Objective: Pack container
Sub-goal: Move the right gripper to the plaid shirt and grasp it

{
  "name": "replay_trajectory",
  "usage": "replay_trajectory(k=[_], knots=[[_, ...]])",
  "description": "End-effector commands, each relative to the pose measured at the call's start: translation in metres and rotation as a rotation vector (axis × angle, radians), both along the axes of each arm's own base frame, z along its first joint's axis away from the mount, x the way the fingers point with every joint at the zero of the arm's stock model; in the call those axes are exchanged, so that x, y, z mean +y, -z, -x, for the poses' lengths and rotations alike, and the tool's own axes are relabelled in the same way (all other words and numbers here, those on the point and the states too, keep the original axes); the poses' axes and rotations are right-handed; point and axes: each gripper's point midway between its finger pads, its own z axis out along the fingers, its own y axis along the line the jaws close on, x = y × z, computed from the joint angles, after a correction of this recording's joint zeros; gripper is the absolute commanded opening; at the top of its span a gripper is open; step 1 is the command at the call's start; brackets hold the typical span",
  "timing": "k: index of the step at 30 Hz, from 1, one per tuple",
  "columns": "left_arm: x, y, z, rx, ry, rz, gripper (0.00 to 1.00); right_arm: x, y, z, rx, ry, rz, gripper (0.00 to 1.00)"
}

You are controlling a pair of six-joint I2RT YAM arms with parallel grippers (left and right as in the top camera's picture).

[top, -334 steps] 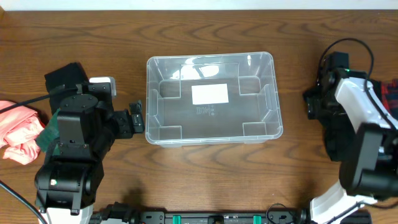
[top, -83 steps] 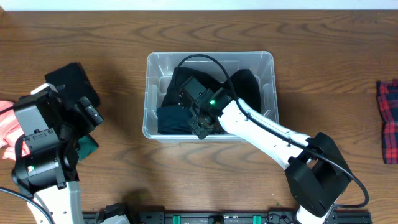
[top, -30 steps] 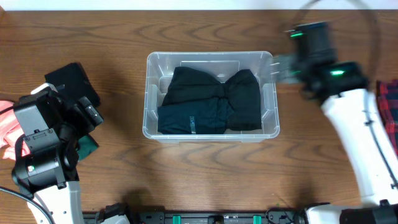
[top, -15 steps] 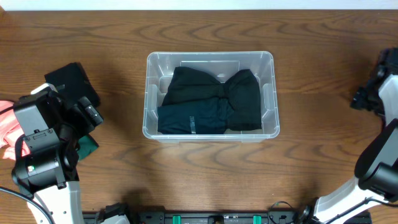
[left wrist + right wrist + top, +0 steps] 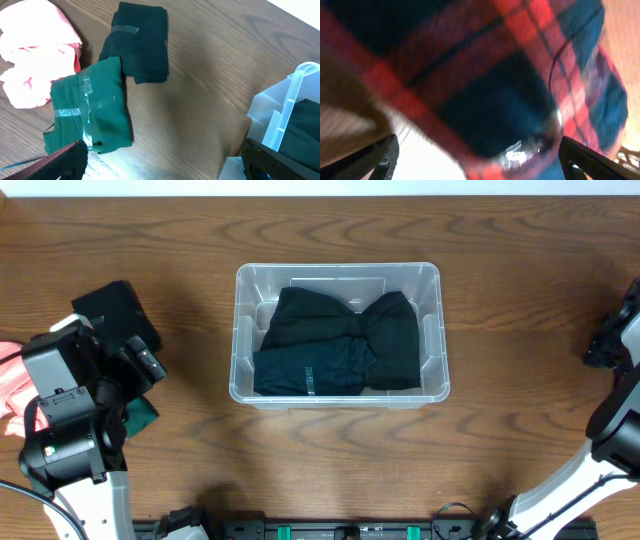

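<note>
The clear container (image 5: 337,268) stands mid-table with dark folded garments (image 5: 340,345) inside; its corner shows in the left wrist view (image 5: 290,110). My left gripper (image 5: 160,170) is open and empty, hovering above a green folded cloth (image 5: 90,107), with a black folded cloth (image 5: 140,40) and a pink cloth (image 5: 35,60) beyond. My right gripper (image 5: 480,165) is open, close over a red and blue plaid cloth (image 5: 510,75), which is blurred. In the overhead view the right arm (image 5: 612,345) is at the far right edge.
In the overhead view the black cloth (image 5: 115,305), pink cloth (image 5: 10,385) and green cloth (image 5: 142,412) lie at the left beside the left arm (image 5: 70,410). Bare wood lies between them and the container.
My right arm has swung from beside the container to the far right edge, over the plaid cloth. The dark garments are now in the container. The left arm has moved.
</note>
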Motion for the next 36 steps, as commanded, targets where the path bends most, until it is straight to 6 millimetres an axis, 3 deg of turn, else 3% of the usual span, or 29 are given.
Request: replay_trajectory(k=[1,7,10,16,20,24,28,33,36], knots=[[0.001,-0.006,0.0,-0.012,-0.006,-0.004,0.98,-0.016,0.002,0.005,0.025,-0.007,0.032,0.99],[0.001,-0.006,-0.001,-0.012,-0.006,-0.004,0.98,-0.028,0.018,0.005,0.029,-0.008,0.037,0.96],[0.001,-0.006,-0.001,-0.013,-0.006,-0.004,0.98,-0.029,0.026,0.008,0.022,0.002,0.015,0.84],[0.002,-0.006,-0.001,-0.014,-0.006,-0.004,0.98,-0.024,0.032,0.003,-0.013,-0.013,-0.035,0.45],[0.001,-0.006,-0.001,-0.014,-0.006,-0.004,0.98,-0.02,0.02,0.0,-0.04,0.004,-0.028,0.26],[0.002,-0.006,-0.001,-0.013,-0.006,-0.004,0.98,-0.005,-0.013,-0.022,-0.14,-0.042,-0.029,0.24],[0.001,-0.006,-0.001,-0.013,-0.006,-0.004,0.98,0.026,-0.069,-0.055,-0.301,-0.149,-0.041,0.19],[0.001,-0.006,-0.001,-0.013,-0.006,-0.004,0.98,0.098,-0.157,-0.09,-0.499,-0.358,-0.039,0.12],[0.001,-0.006,-0.001,-0.012,-0.006,-0.004,0.98,0.163,-0.206,-0.1,-0.57,-0.535,-0.029,0.1]])
